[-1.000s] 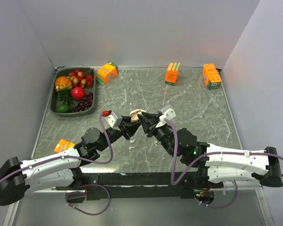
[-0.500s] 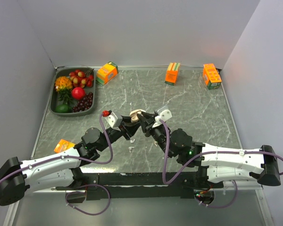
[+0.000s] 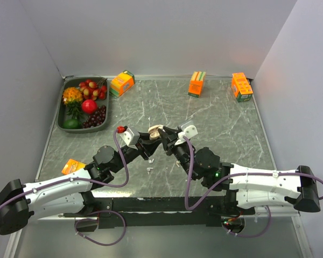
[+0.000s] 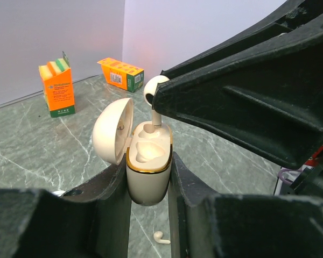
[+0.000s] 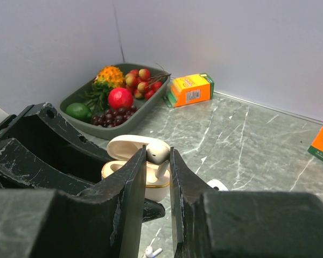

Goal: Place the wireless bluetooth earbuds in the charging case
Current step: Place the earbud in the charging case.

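Grey marbled table point(image 3: 231, 134) under both arms. At its far-left corner, a dark tray point(image 3: 62, 115) of fruit. Along the far edge, three orange cartons point(image 3: 197, 84), well apart from the grippers; a fourth just beside the left arm near the table's left edge.

Near mid-table, both grippers tip to tip, raised off the surface.

Left gripper point(image 4: 149, 180) clamped on the case point(image 4: 148, 161): one black finger pressed against each side of its lower body, case upright, gold rim above the fingertips. Lid point(image 4: 113, 129) hinged open and leaning away to the left in the left wrist view, both inner wells showing.

Right gripper point(image 5: 157, 156) narrow, pinching an earbud point(image 5: 157, 152) by its rounded head right at the fingertips. From the left wrist view, that earbud directly above the case's rear well, head up against the right finger's tip, stem pointing down into the well. Cannot tell whether the stem touches the bottom. Front well bare.

Below the case, on the table, a loose earbud point(image 4: 161, 237), lying on its side, apart from both grippers; also visible from above just nearer the arm bases than the grippers.
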Controlling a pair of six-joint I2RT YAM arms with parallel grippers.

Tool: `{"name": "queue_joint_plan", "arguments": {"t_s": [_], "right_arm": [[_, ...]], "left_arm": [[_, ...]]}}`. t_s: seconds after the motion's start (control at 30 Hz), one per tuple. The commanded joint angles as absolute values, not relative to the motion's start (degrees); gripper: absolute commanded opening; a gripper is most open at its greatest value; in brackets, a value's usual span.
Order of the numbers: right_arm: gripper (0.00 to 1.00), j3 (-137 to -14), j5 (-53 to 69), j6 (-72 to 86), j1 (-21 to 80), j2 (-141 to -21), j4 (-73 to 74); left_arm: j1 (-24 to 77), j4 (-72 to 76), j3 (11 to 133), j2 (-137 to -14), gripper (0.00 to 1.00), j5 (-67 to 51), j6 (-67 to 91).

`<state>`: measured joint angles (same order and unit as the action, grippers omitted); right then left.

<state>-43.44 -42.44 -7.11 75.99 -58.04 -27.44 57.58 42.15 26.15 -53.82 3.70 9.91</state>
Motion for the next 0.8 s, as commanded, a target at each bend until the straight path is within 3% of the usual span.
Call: {"name": "queue_joint_plan", "arguments": {"t_s": [0.0, 0.77], "right_arm": [[0.0, -43.2, -43.0, -6.8, 76.4, -58.0, -28.4], [0.0, -44.4, -42.5, -3.8, 76.4, -57.4, -22.4]], "left_arm": [[57.8, 45.0, 26.9, -53.0, 0.01, 3.1, 10.2], [57.7, 45.1, 26.6, -52.3, 0.01, 3.8, 10.0]]}}
